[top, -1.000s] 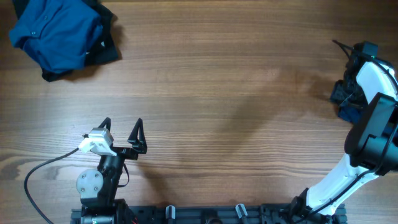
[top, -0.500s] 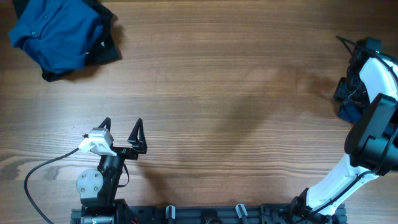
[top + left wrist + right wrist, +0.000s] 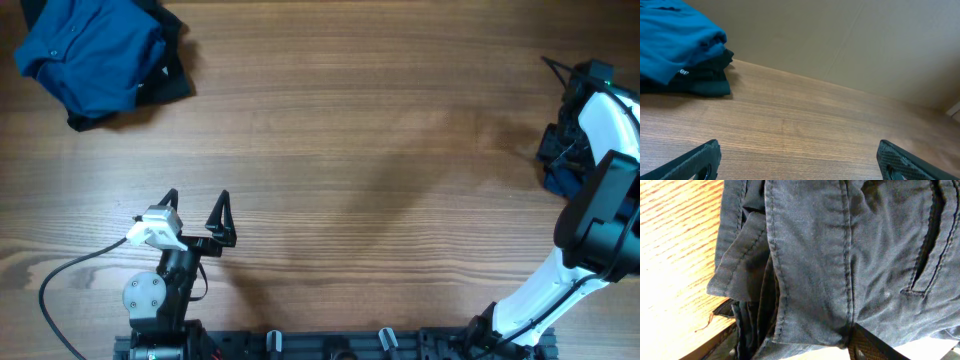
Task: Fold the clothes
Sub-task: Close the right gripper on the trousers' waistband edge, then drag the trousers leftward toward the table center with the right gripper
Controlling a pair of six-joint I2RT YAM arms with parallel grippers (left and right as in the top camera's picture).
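The dark navy shorts (image 3: 840, 255) fill the right wrist view, with waistband, seams and a pocket slit. A bunched fold of them sits between my right gripper's fingers (image 3: 795, 345), which are closing on it. In the overhead view my right gripper (image 3: 558, 150) is at the table's far right edge, with a bit of navy cloth (image 3: 558, 182) showing beside it. The brighter blue shirt (image 3: 90, 50) lies crumpled at the far left corner and also shows in the left wrist view (image 3: 675, 35). My left gripper (image 3: 195, 212) is open and empty near the front left; its fingers show in the left wrist view (image 3: 800, 167).
A black garment (image 3: 172, 78) lies under and beside the blue shirt, also seen in the left wrist view (image 3: 707, 82). A black cable (image 3: 70, 275) loops by the left arm's base. A plain wall (image 3: 850, 40) rises behind the table's far edge.
My right gripper has closed slightly on the navy cloth. The left arm and the shirt pile have not moved.
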